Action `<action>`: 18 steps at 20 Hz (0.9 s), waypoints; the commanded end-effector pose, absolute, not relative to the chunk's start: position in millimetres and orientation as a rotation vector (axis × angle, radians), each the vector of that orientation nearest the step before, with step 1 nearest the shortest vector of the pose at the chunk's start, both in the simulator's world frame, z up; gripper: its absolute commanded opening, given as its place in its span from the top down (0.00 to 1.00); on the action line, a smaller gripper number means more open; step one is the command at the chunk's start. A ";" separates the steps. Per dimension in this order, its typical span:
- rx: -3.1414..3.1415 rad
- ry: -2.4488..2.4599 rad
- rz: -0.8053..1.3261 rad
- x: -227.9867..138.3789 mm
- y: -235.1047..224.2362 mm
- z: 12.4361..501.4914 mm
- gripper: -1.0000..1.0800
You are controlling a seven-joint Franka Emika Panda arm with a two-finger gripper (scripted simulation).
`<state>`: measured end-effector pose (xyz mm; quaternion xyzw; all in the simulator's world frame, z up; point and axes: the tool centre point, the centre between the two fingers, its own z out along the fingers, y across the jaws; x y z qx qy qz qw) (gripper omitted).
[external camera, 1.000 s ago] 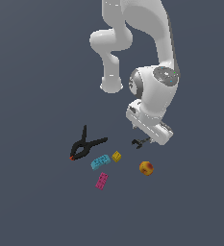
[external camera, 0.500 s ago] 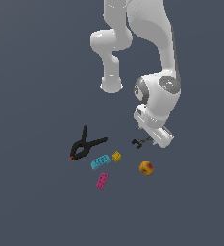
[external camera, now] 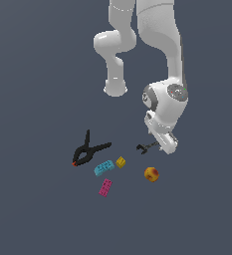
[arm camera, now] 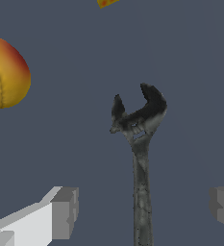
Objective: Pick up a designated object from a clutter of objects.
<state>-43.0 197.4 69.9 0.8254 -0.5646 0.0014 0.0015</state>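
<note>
The dark wrench (arm camera: 141,158) lies flat on the grey counter (external camera: 43,209), its open jaw pointing away from the wrist and its handle running between the two fingers (arm camera: 64,213). The gripper (arm camera: 142,211) is spread wide, holding nothing, poised just above the handle. A yellow-orange peach with a red blush (external camera: 152,174) sits near; the yellow block (external camera: 120,162), cyan brick (external camera: 103,168), magenta brick (external camera: 105,187) and spring clamp (external camera: 89,151) lie farther toward the exterior view's left. The approach looks nearly finished; next the arm would likely lower and squeeze the handle.

No text, label, brand, number or sign can be read in either view (the items in the exterior view are too small to show any marking).
</note>
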 end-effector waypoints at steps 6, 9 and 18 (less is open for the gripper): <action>2.539 -1.849 0.001 -50.1 206.0 59.1 0.04; 2.533 -1.859 0.000 -51.1 207.1 57.8 0.04; 2.534 -1.856 0.000 -51.5 206.7 43.7 0.04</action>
